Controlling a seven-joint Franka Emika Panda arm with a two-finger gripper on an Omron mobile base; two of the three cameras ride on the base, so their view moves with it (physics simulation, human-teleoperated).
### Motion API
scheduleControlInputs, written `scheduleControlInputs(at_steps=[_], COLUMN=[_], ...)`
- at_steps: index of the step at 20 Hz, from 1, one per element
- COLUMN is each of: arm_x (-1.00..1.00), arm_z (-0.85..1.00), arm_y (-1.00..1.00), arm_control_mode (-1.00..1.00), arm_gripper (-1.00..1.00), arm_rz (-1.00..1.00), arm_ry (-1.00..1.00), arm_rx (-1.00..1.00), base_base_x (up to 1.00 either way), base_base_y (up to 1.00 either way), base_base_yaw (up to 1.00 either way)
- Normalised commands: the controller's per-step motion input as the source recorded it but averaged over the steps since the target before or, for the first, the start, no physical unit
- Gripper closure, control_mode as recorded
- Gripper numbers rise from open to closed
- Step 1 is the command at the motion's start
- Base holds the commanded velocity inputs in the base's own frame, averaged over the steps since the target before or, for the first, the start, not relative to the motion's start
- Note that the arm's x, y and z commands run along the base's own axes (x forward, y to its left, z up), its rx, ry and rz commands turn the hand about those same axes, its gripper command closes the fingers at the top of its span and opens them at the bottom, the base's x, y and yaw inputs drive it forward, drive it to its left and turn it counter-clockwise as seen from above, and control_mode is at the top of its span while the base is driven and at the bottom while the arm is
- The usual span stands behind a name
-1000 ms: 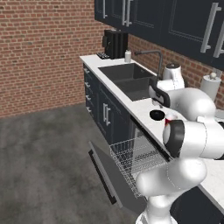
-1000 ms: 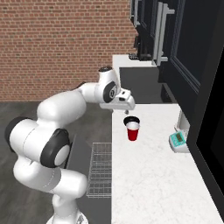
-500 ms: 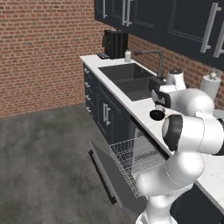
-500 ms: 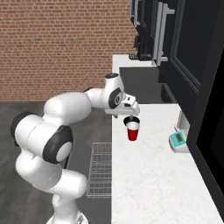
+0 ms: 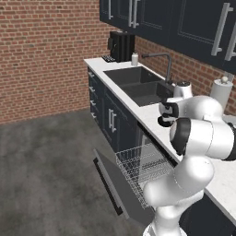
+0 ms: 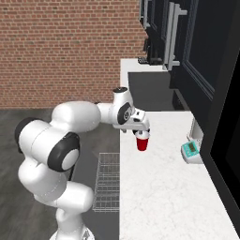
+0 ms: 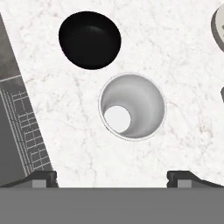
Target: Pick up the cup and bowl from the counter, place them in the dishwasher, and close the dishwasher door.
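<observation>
The small red plastic party cup with a white rim and inside [image 6: 142, 143] stands upright on the long white marble-look countertop [image 6: 159, 197], near its front edge; in the hand view the cup [image 7: 132, 106] is seen straight down its white interior, so its red outside is hidden there. The two-finger gripper [image 6: 140, 131] hangs above and to one side of the cup, whose white rim still shows below it in the right base view. In the hand view the gripper [image 7: 112, 177] is spread wide, one dark finger tip [image 7: 43, 177] at each lower corner, both clear of the cup and grasping nothing. The small shallow round black bowl [image 7: 89, 40] sits just beyond the cup on the bare marble, close to it but apart; in the left base view only a dark sliver of the bowl [image 5: 162, 122] shows beside the white arm, and the cup is hidden behind the arm. Below the counter edge, the dishwasher's [image 5: 138, 152] silvery wire rack [image 5: 143, 170] is pulled out over the flat grey drop-down door [image 5: 115, 184], which hangs open; the robot's body cuts off its near end. To the right on the counter, near the wall, lies a small teal object [image 6: 191, 151], too small to identify.
</observation>
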Motion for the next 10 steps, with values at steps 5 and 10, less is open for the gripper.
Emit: scheduleControlInputs(at_steps=[5, 10], arm_x=[0.14, 0.23], arm_z=[-0.28, -0.18], arm_y=[0.00, 0.00], arm_control_mode=[-1.00, -1.00], arm_gripper=[-1.00, -1.00], arm_rz=[0.00, 0.00], arm_ry=[0.00, 0.00], arm_rx=[0.00, 0.00], base_base_x=[0.00, 0.00], base_base_y=[0.00, 0.00], base_base_yaw=[0.00, 0.00])
